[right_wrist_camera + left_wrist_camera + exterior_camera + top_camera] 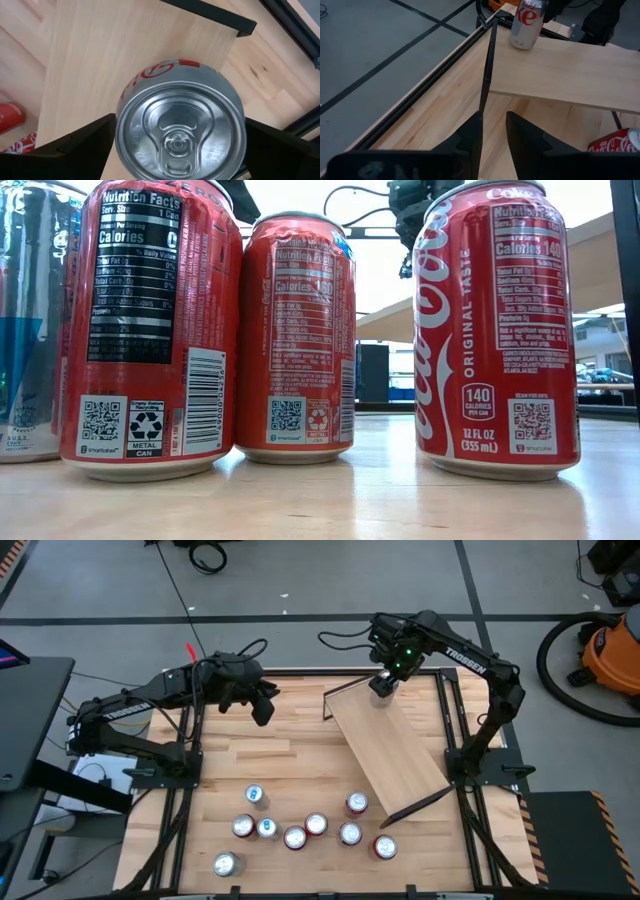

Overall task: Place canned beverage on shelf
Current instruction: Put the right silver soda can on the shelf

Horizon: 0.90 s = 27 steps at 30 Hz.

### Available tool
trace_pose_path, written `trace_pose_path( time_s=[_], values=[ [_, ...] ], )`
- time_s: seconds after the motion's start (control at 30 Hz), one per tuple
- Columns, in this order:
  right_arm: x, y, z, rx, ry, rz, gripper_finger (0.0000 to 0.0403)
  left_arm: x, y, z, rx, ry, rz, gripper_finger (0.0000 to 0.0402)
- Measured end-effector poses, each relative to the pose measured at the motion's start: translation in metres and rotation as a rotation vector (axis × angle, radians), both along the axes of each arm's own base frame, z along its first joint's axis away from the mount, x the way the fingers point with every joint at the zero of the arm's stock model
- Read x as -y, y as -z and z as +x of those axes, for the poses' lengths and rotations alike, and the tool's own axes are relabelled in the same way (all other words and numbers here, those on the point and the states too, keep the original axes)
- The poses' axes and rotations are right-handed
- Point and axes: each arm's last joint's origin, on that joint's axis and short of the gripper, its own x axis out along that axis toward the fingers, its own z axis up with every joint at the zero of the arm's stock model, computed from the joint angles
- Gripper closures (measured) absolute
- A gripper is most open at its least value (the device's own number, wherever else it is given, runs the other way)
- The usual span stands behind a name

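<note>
Butcher-block counter (290,755) carries the shelf (390,750), laid slantwise toward its right side. A silver Diet Coke can (180,120) stands upright at the shelf's far end. The right tool (384,683) hangs over it, fingers spread clear: release step. Next, it should lift straight up. The left tool (492,132), partly open and empty, waits near the counter's far left edge.

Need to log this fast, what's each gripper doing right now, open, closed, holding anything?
Left gripper: partly open, holding nothing, above the tabletop.
Right gripper: open, fingers either side of the silver can standing on the shelf; not gripping it.
</note>
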Motion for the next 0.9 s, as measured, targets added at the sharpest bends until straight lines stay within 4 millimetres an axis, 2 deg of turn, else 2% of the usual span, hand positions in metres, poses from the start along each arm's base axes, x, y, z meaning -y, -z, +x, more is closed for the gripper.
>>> trace_pose_path(
  time_s=[0.3, 0.7, 0.9],
  values=[
    [-0.002, -0.002, 0.0, 0.008, -0.007, -0.002, 0.0011, 0.0, 0.0, 0.0, -0.001, 0.001, 0.001, 0.0308],
    [-0.016, -0.021, -0.014, 0.091, 0.074, 0.026, 0.0011, 0.0, 0.0, 0.0, -0.001, 0.001, 0.001, 0.0308],
    [-0.02, -0.025, -0.018, 0.079, -0.148, -0.091, 0.0011, 0.0, 0.0, 0.0, -0.002, 0.003, 0.004, 0.0308]
  ],
)
